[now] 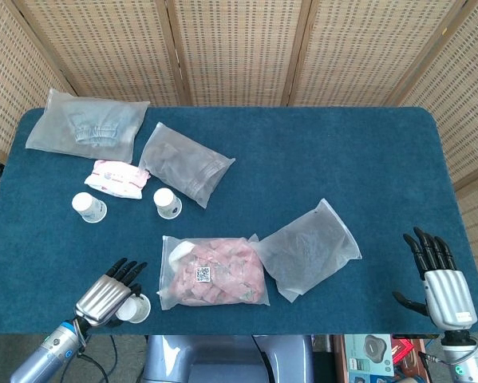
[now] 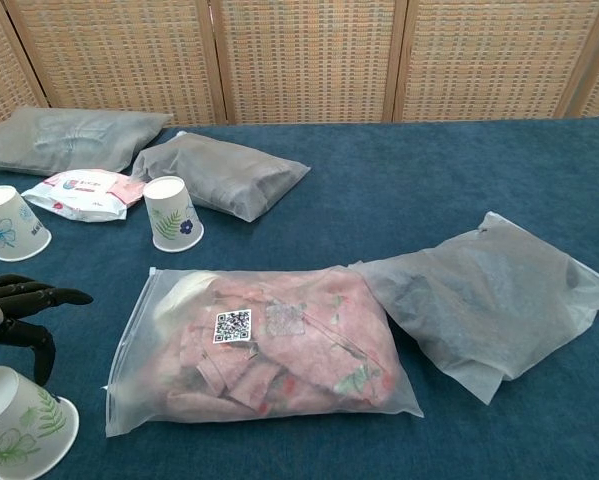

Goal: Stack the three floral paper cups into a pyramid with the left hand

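At the near-left counter (image 1: 366,152) edge your left hand (image 1: 107,294) sits over the nearest floral cup (image 1: 135,308), fingers (image 2: 41,296) spread above its rim, not yet closed on it; looks like a grasp setup. That cup stands upside down beside the pink-filled bag (image 1: 215,271). The other two cups (image 1: 88,207) (image 1: 167,202) stand apart further back by the small pink packet (image 1: 116,177), so the pyramid has no base yet. Right hand (image 1: 444,289) idles open at the far right, clear of everything, since this is left-hand work.
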Controlling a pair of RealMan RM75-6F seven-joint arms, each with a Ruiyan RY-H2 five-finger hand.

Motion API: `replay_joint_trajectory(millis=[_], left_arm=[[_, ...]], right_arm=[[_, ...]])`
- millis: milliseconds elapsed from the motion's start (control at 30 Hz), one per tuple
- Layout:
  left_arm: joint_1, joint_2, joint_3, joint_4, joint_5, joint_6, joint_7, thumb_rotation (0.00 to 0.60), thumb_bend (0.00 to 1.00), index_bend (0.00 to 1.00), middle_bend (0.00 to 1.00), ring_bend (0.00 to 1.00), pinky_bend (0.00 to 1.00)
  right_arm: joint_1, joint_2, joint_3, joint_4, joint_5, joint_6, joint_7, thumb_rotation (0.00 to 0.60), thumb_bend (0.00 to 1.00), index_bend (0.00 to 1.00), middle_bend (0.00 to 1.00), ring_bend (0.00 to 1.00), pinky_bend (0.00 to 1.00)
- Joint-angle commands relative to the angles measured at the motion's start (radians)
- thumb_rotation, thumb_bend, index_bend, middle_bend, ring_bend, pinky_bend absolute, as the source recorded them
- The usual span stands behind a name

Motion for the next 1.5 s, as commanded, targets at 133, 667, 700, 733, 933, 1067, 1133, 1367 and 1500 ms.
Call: replay_joint_trajectory(millis=[133,667,700,733,933,1067,1133,1367,1500], left_arm=[[0.000,-0.012,0.004,0.014,0.007,0.019,-0.014,0.600,0.19,0.43,0.00,0.00,0.00],[-0.026,0.137,-0.089,-0.039,-0.041,0.104,-0.158,0.600,0.19,0.43,0.00,0.00,0.00],[-0.035,0.142,-0.105,-0.032,-0.063,0.099,-0.164,0.600,0.19,0.43,0.00,0.00,0.00],[-0.044,0.143,-0.116,-0.026,-0.082,0.092,-0.168,0.600,0.19,0.43,0.00,0.00,0.00],[-0.093,0.127,-0.160,0.021,-0.170,0.040,-0.165,0.600,0.19,0.43,0.00,0.00,0.00],[-0.145,0.068,-0.202,0.081,-0.259,0.001,-0.142,0.600,0.19,0.43,0.00,0.00,0.00],[-0.157,0.051,-0.213,0.096,-0.287,-0.003,-0.135,0.600,0.19,0.43,0.00,0.00,0.00],[-0.206,0.009,-0.245,0.155,-0.398,-0.025,-0.112,0.600,0.19,0.43,0.00,0.00,0.00],[-0.242,-0.013,-0.263,0.211,-0.481,-0.049,-0.095,0.600,0.19,0.43,0.00,0.00,0.00]], right_arm=[[0.000,0.001,0.000,0.000,0.000,0.001,0.002,0.600,0.09,0.00,0.00,0.00,0.00],[-0.001,0.001,-0.002,-0.003,0.001,-0.003,0.002,0.600,0.09,0.00,0.00,0.00,0.00],[-0.001,0.001,-0.002,-0.003,-0.001,-0.002,0.000,0.600,0.09,0.00,0.00,0.00,0.00],[0.000,0.001,-0.002,-0.004,-0.001,-0.002,-0.001,0.600,0.09,0.00,0.00,0.00,0.00],[-0.001,0.000,-0.002,-0.004,-0.001,-0.001,-0.003,0.600,0.09,0.00,0.00,0.00,0.00],[0.001,0.000,0.000,-0.003,0.002,-0.005,-0.002,0.600,0.09,0.00,0.00,0.00,0.00],[0.001,0.000,0.000,-0.003,0.002,-0.004,-0.001,0.600,0.09,0.00,0.00,0.00,0.00],[0.002,-0.001,0.001,0.000,0.005,-0.007,0.000,0.600,0.09,0.00,0.00,0.00,0.00],[0.003,-0.003,-0.001,0.000,0.002,-0.009,-0.005,0.600,0.09,0.00,0.00,0.00,0.00]])
